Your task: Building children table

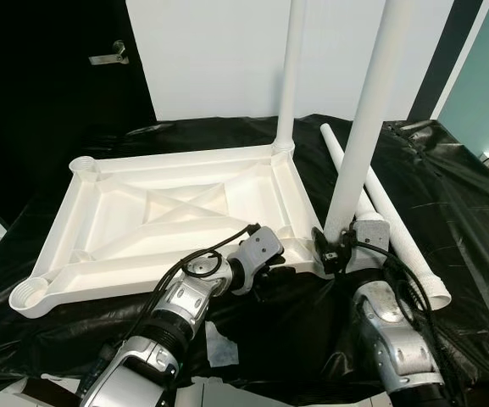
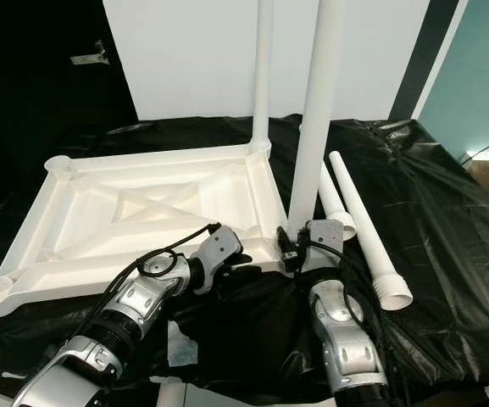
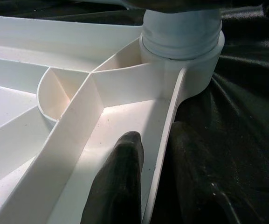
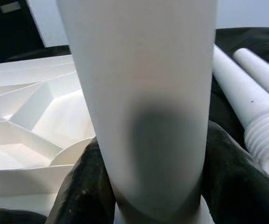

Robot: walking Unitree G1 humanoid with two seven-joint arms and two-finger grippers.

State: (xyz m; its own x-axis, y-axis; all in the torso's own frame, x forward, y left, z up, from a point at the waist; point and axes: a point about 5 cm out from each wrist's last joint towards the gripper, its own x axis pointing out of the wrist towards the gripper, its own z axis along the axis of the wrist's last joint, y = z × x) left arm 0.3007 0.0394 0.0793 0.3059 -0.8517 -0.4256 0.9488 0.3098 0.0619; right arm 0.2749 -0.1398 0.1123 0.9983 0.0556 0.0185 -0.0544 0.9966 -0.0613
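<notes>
Both silver arms are reaching up from the near edge of the frame over a black plastic sheet (image 1: 447,203) covering the work surface. White tabletop (image 1: 176,212) is lying upside down on that sheet, ribbed underside showing, a round socket at each corner.

Right gripper (image 1: 339,246) is clamped around the base of a white leg (image 1: 367,119) standing in the near right corner socket; in the right wrist view both black fingers (image 4: 85,186) are pressing against the tube on either side, just above the socket collar. Another leg (image 1: 288,76) is already standing upright in the far right corner. Two spare legs (image 1: 397,229) are lying side by side on the sheet just right of the tabletop, threaded ends toward the robot. Far left socket (image 1: 84,166) and near left socket (image 1: 30,295) are sitting empty.

Left gripper (image 1: 271,270) is bracing the near rim of the tabletop beside that same corner. Its jaws are standing slightly apart, straddling the rim wall: one finger (image 3: 120,182) inside the tray, the other outside on the sheet.

Judgement: the step in hand looks like seating the second leg. Doing it well means keeping the tube plumb so the thread is not crossing, turning from low down near the collar, and holding the tabletop steady so it is not spinning or sliding on the slick plastic. Whether the leg is fully home cannot be told.
</notes>
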